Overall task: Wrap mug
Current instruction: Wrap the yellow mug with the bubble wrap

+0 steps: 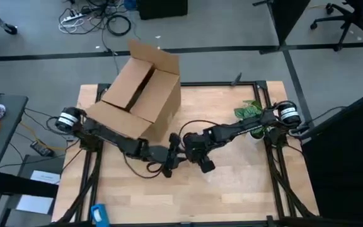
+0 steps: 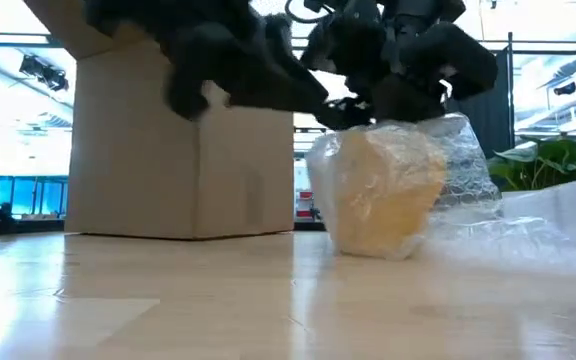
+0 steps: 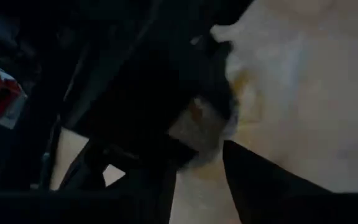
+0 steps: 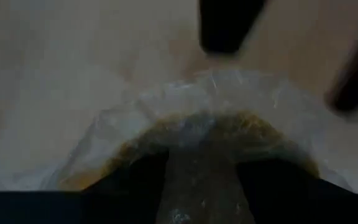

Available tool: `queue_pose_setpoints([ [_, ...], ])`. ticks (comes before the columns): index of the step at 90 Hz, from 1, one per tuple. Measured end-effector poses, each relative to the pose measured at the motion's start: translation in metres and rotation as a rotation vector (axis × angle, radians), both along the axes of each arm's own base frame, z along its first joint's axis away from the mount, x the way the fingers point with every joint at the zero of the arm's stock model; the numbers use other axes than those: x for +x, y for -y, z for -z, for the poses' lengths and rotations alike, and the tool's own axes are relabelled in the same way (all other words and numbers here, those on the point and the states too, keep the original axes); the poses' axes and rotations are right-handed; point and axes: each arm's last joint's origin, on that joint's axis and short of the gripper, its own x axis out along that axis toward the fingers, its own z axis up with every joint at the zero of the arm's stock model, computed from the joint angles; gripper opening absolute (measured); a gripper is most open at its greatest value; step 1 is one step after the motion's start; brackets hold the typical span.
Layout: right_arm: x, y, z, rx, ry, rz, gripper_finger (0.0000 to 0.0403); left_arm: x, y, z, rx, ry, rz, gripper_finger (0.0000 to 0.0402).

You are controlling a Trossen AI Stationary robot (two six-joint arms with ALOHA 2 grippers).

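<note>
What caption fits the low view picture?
Both grippers press clear crinkly plastic wrap over a small yellow-orange mug beside a tall cardboard box.

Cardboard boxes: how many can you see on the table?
1. The cardboard box stands open at the table's far left part, behind the left arm. In the low view it rises left of the wrapped mug.

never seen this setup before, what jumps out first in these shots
The mug, yellow-orange and already swathed in crinkly clear plastic sheet, stands mid-table, right in front of the low camera. Both dark arms meet directly over it, the left end effector and right end effector crowding its top. Behind to the left looms a big open cardboard box, and a green plant sits at the table's right edge.
</note>
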Motion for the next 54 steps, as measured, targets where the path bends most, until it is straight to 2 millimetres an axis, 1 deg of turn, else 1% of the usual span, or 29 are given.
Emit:
queue_pose_setpoints([
  [9, 0.003, -0.002, -0.002, -0.003, 0.046, -0.072, 0.0177, -0.007, 0.017, 0.002, -0.034, -0.016, 0.020, 0.0122],
  [17, 0.004, -0.003, -0.003, -0.001, 0.071, -0.119, 0.0177, -0.010, 0.031, 0.008, -0.043, -0.031, 0.048, 0.0123],
  [22, 0.006, -0.003, -0.003, 0.028, 0.096, -0.148, 0.0177, -0.010, 0.036, 0.013, -0.036, -0.046, 0.062, 0.0123],
  [29, 0.009, -0.007, -0.005, 0.061, 0.132, -0.190, 0.0178, -0.008, 0.040, 0.019, -0.012, -0.042, 0.074, 0.0123],
  [34, 0.010, -0.010, -0.003, 0.061, 0.140, -0.215, 0.0178, -0.004, 0.041, 0.021, -0.005, -0.008, 0.074, 0.0123],
  [43, 0.009, -0.014, -0.003, 0.059, 0.141, -0.227, 0.0178, 0.001, 0.043, 0.029, 0.030, 0.010, 0.065, 0.0123],
  [54, 0.008, -0.018, -0.004, 0.055, 0.144, -0.233, 0.0178, 0.006, 0.044, 0.042, 0.042, 0.004, 0.058, 0.0123],
])
